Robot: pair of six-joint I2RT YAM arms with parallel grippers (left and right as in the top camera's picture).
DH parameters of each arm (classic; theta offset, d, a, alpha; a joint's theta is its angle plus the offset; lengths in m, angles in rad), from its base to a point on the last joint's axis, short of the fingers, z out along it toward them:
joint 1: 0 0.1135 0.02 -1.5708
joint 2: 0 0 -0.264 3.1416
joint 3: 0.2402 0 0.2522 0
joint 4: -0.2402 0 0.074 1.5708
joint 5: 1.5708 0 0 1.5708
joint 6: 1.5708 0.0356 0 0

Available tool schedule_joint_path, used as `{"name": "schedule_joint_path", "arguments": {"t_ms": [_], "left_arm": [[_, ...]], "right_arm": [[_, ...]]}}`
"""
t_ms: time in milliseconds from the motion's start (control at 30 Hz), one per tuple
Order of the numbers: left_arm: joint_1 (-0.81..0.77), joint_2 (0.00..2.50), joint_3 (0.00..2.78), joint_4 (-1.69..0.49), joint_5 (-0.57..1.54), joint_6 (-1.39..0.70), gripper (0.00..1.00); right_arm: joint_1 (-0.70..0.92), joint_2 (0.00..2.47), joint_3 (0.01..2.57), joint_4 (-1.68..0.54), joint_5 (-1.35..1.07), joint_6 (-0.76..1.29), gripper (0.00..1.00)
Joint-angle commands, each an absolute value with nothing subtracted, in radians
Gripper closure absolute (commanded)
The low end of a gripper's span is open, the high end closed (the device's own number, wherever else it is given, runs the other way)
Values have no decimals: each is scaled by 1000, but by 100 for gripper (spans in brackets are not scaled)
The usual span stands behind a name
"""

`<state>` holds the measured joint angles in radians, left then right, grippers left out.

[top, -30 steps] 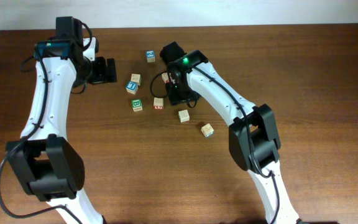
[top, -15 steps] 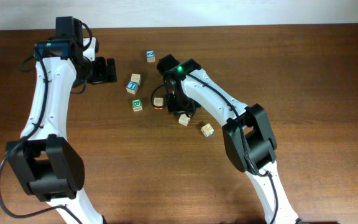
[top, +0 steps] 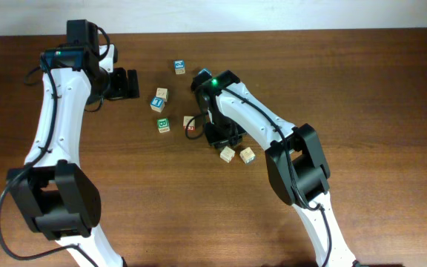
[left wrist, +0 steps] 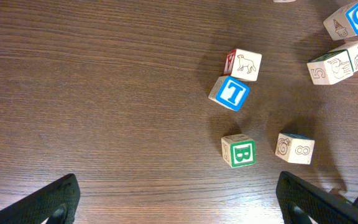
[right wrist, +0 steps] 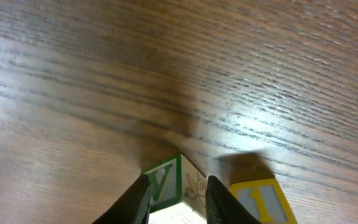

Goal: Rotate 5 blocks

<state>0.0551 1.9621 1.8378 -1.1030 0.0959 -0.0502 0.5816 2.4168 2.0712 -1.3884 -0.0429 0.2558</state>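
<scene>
I'm counting ten blocks point(top: 163, 124); left gripper point(left wrist: 179, 208) is hanging wide open, empty; right gripper point(right wrist: 178, 198) is pinching the green V block point(right wrist: 163, 182), jaws narrow.

This looks like a robot lab. Two white robot arms, a left arm point(top: 54, 111) and a right arm point(top: 262, 122), stand at a brown wooden table point(top: 391, 111). Little letter blocks point(top: 163, 124) lie on it, some between the left pincer point(top: 132, 83) and the right pincer point(top: 222, 141).
</scene>
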Motion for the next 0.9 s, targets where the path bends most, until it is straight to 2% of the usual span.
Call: {"name": "schedule_joint_path", "arguments": {"t_ms": [0, 67, 167, 333, 867], "left_arm": [[55, 1971, 1854, -1104, 89, -64, 1], [55, 1971, 1854, -1104, 89, -64, 1], [55, 1971, 1854, -1104, 89, -64, 1], [55, 1971, 1854, -1104, 89, -64, 1], [55, 1971, 1854, -1104, 89, -64, 1]], "right_arm": [[575, 2426, 2170, -1418, -84, 151, 67], [584, 2424, 2224, -1413, -178, 135, 66], [610, 2431, 2198, -1401, -188, 185, 67], [622, 2431, 2080, -1346, -161, 287, 80], [619, 2430, 2020, -1445, -66, 270, 80]]}}
